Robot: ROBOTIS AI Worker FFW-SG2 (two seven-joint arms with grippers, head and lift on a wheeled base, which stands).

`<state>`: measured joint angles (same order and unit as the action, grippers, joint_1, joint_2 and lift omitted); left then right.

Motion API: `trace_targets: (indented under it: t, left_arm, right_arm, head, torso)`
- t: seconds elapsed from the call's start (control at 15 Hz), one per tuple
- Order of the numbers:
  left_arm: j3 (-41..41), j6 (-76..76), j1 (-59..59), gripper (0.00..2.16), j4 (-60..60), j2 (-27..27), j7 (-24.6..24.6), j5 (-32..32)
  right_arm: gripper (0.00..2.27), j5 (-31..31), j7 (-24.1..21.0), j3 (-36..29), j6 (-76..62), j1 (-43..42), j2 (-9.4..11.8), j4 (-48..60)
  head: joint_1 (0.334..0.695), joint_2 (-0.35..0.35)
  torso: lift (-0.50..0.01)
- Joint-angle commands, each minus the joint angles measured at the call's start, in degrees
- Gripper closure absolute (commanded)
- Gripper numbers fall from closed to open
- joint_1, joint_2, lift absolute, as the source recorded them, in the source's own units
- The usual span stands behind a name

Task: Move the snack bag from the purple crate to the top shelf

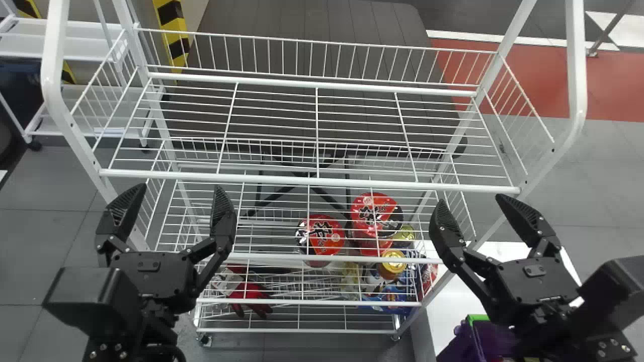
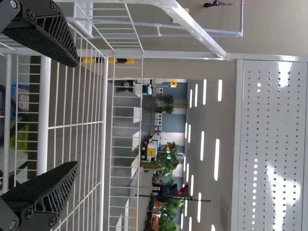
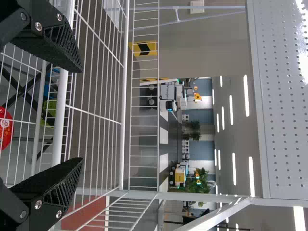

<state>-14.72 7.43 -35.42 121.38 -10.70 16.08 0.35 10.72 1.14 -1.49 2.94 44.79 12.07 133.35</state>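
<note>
In the head view my right gripper [image 1: 478,213] stands open at the front right of the wire rack, above the purple crate [image 1: 480,342] at the bottom right. The crate is partly hidden under that arm, and I cannot make out the snack bag in it. My left gripper [image 1: 173,211] is open and parked before the rack's left side. The top shelf [image 1: 317,179] is a white wire tray holding nothing. The left wrist view has the left gripper [image 2: 77,115] with its fingers wide apart; the right wrist view has the right gripper [image 3: 82,115] likewise spread, nothing between.
Red-lidded cups [image 1: 322,236] and small jars [image 1: 392,264] are on the lower rack levels, with red gloves [image 1: 251,295] further down. A white surface [image 1: 440,306] bears the crate. The rack's slanted side posts [image 1: 576,75] rise close to both arms.
</note>
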Motion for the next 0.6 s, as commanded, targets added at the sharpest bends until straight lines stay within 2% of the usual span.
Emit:
trace_targets:
  t: [0.0,0.53]
  left_arm:
    - [-0.05,-0.01,0.09,0.08,-0.18,-0.02,0.0,0.0]
    - [-0.05,-0.01,0.09,0.08,-0.27,-0.02,0.0,0.0]
  right_arm:
    - [0.18,0.09,0.0,0.0,0.54,-0.14,-0.03,-0.11]
    - [0.16,0.27,0.79,0.0,0.71,-0.32,-0.03,-0.46]
  head:
    - [0.695,-0.095]
    - [0.695,-0.094]
  torso:
    - [-0.121]
    - [-0.152]
